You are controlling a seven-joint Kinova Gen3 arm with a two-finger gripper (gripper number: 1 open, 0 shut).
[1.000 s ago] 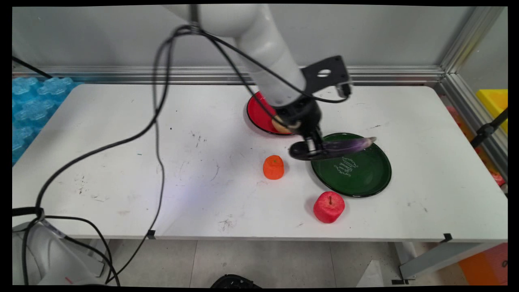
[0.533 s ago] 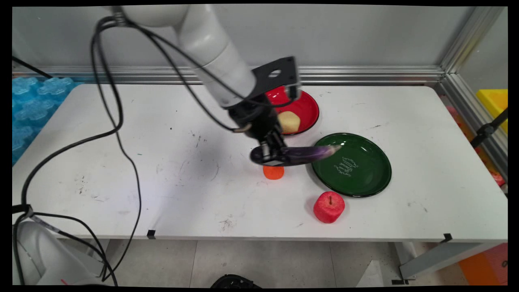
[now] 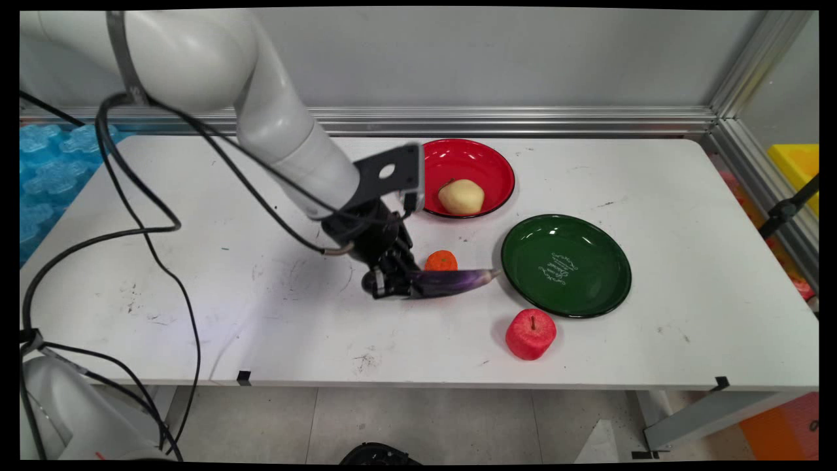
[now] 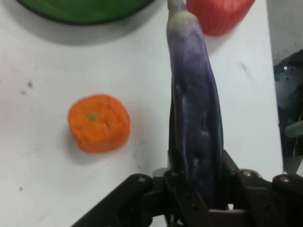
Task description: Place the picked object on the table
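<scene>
My gripper is shut on a purple eggplant, held level well above the table with its pale stem end pointing right toward the green plate. An orange fruit stands on the table right behind the eggplant. A red apple sits near the front edge, in front of the green plate. The green plate holds nothing.
A red plate at the back holds a pale yellow fruit. Black cables hang from the arm over the table's left half. Blue plastic pieces lie off the table's left end.
The arm has swung left and toward the near side, carrying the eggplant off the green plate's rim to a spot in front of the orange fruit. The red plate and its fruit are uncovered.
</scene>
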